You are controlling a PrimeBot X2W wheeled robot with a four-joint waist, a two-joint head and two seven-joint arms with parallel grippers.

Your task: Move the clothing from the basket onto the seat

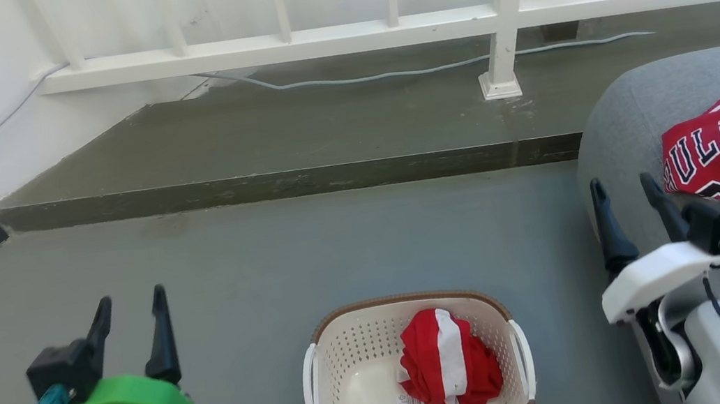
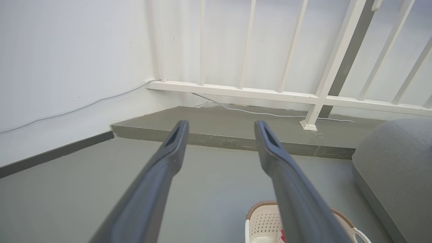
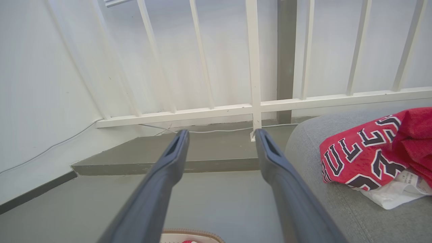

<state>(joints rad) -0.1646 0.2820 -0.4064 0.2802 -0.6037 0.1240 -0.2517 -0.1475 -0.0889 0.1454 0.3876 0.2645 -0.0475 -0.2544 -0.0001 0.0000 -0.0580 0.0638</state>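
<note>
Seeing both grippers empty, fingers spread wide. We find the crumpled red garment with a broad white stripe in the small oval cream perforated plastic basket, near centre, between the left gripper and the right gripper, apart from both. The stripe runs near to far. The red jersey with navy-and-white lettering lies on the large grey fabric seat cushion, just right of the right gripper, its lettering slanting toward the far right. We see its right part and the basket's near edge cut off.
</note>
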